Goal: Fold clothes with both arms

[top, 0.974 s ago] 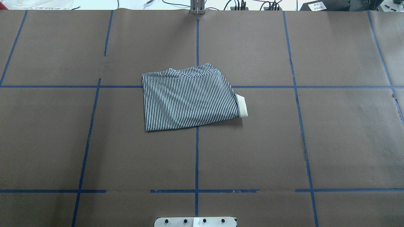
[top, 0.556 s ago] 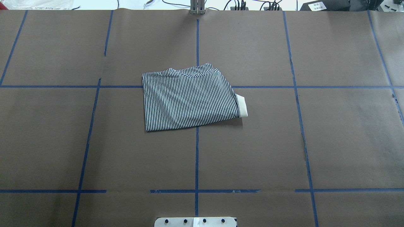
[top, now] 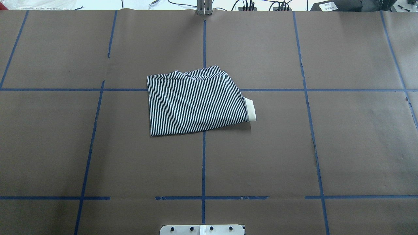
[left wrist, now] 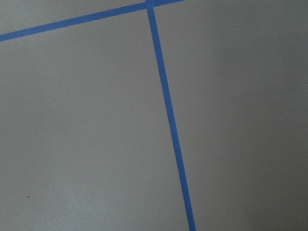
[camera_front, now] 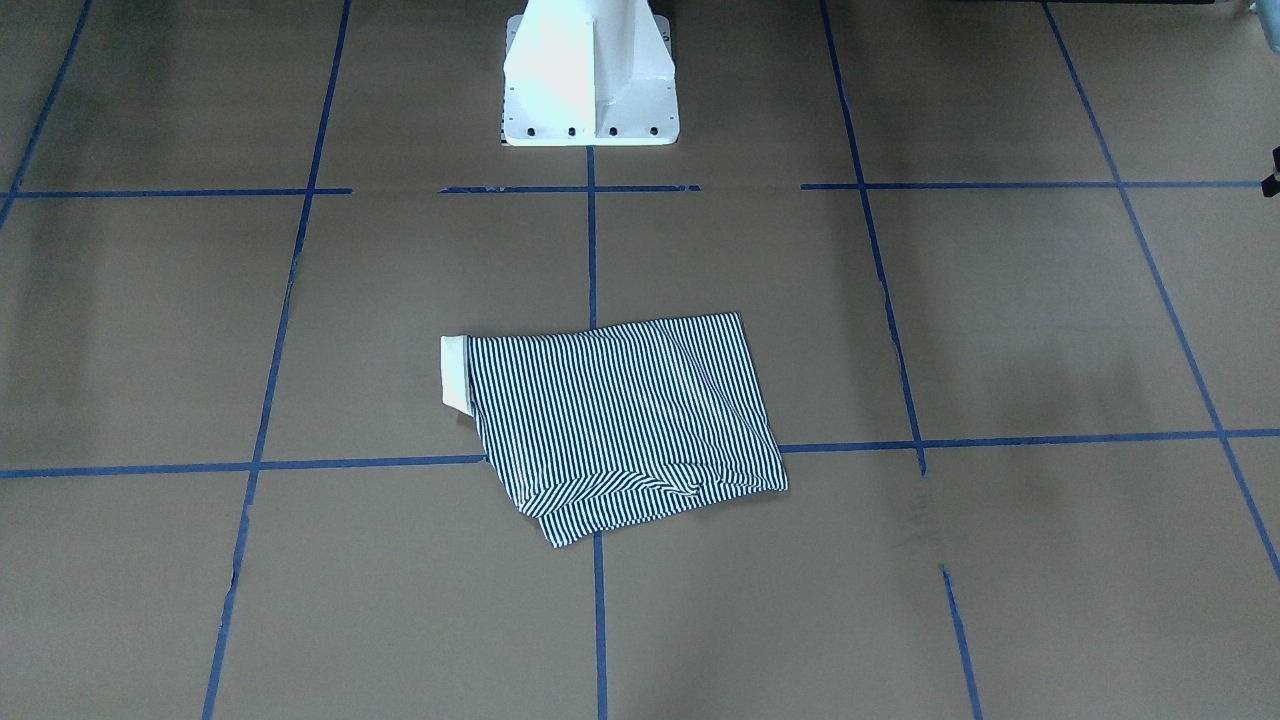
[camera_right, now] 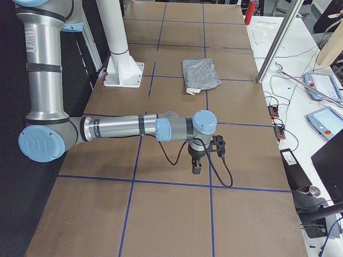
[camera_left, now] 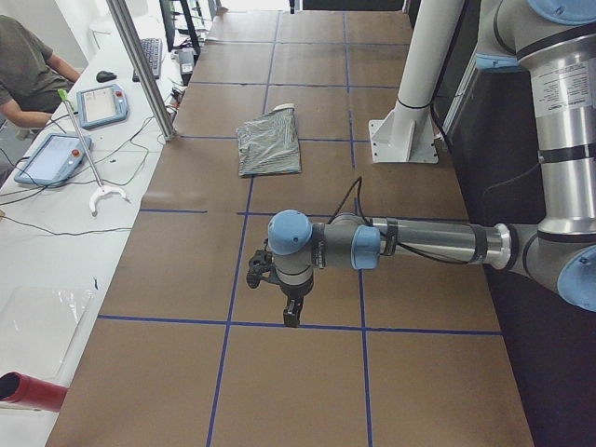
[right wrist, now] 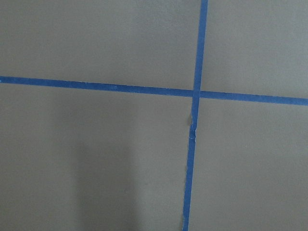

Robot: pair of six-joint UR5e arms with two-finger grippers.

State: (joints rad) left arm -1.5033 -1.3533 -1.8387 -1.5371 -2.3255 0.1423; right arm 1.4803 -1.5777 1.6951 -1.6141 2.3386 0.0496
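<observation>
The left gripper (camera_left: 290, 310) hangs fingers-down well above the table (camera_left: 307, 391), over bare brown paper beside a tape line (left wrist: 166, 110). Whether its fingers are apart or together I cannot tell (only the side view catches it, and its wrist view shows just paper and tape). Behind it the left arm (camera_left: 419, 244) lies level and low, its wrist bent downward.

The right gripper (camera_right: 196, 165) also points down well above the paper, near a tape crossing (right wrist: 195, 93), and its fingers cannot be judged either. The right arm (camera_right: 118, 128) reaches out level from a low elbow.

The shirt (top: 196, 101) lies well apart from both grippers and between them, at the table's middle, in front of the pedestal (camera_front: 588, 80). It is folded into a rough flat rectangle, and neither gripper touches it. The collar (top: 250, 111) pokes out of the edge on the right gripper's side (a small cream tab). Along the shirt's edge farthest from the pedestal, a turned layer shows slanted stripes.
</observation>
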